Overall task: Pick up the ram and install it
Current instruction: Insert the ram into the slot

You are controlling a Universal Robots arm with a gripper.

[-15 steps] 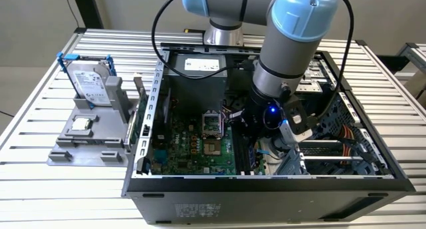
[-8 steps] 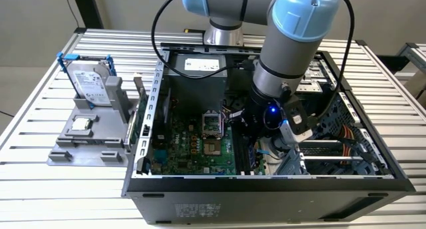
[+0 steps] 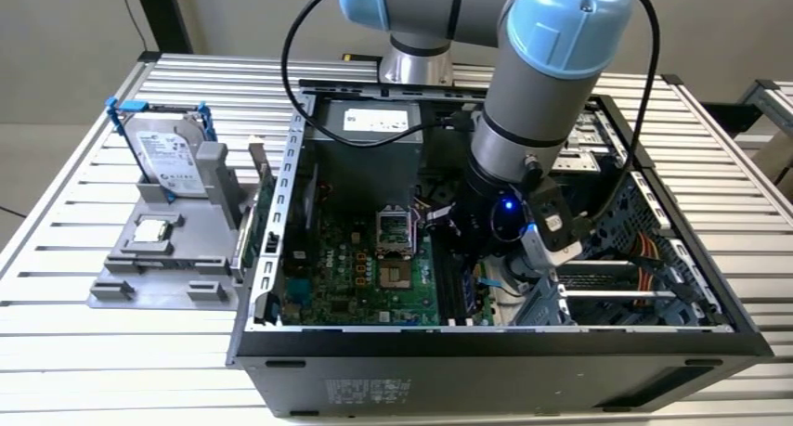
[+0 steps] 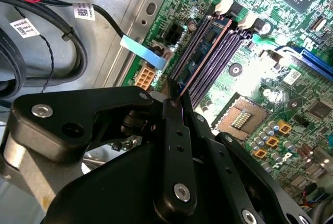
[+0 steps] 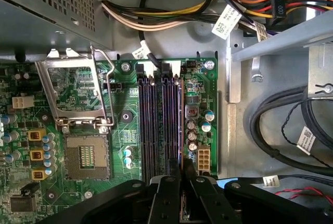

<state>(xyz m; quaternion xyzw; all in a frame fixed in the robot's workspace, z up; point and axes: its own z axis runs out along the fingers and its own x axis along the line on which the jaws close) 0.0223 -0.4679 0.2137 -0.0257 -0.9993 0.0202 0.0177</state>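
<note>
**Ram held on edge over the memory slots, clamped in the claw**

Black fingers [image 5: 167, 195] lie closest to the lens in both wrist views. They are drawn together, and the claw [image 5: 182, 165] grips one end of the ram [image 5: 180, 125]. The ram appears edge-on as a thin line. Its long axis runs along the long dark slots [image 5: 151, 125] of the motherboard [image 5: 67, 104], and its flat faces stand upright. It lies over the slot farthest from the open processor socket [image 5: 83, 156]. Whether it is pressed fully home cannot be told.

In the second wrist view the claw [image 4: 177, 92] is seen at an angle. From there the ram [image 4: 205, 60] stretches away from the fingertips toward the white latches [image 4: 223, 6] at the slots' far end.

In the exterior view the arm [image 3: 545, 101] reaches down into the open computer case [image 3: 496, 347] on the slatted table [image 3: 74, 352]. Its wrist covers the claw and part of the ram. The slots run from near to far, so the ram's length does too. Well apart, at the exterior view's left, a grey holder [image 3: 149, 277] carries a hard drive [image 3: 162, 152] standing upright.
</note>
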